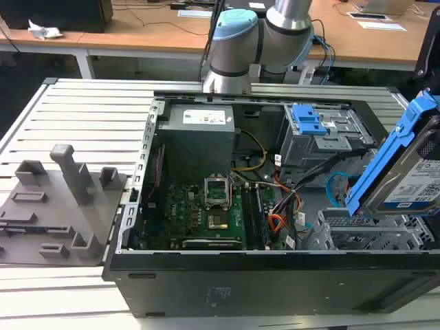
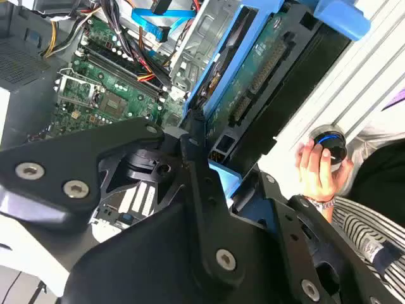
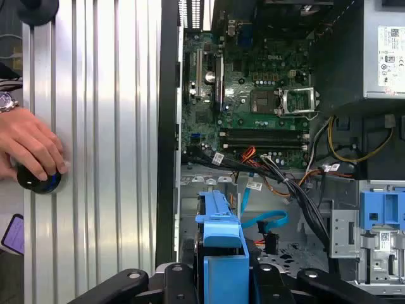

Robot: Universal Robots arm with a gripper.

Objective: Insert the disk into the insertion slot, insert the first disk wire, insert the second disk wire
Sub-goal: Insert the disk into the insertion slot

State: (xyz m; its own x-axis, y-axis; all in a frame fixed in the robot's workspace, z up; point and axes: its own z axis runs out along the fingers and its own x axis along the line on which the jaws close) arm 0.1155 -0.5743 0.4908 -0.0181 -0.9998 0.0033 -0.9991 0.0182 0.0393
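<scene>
The disk, a silver drive in a bright blue caddy, hangs tilted over the right end of the open computer case. My gripper is shut on it, black fingers on either side of the caddy's blue edge. In the second wrist view the gripper clamps the disk, whose green circuit side shows. The insertion slot, a grey perforated cage, sits just below the disk. The first disk wire is an orange-red bundle by the motherboard. The second disk wire loops light blue beside the slot, also in the first wrist view.
A grey cage with a blue latch plate stands behind the slot. A person's hand rests on a black knob on the slatted table. A grey fixture block lies at the exterior view's left.
</scene>
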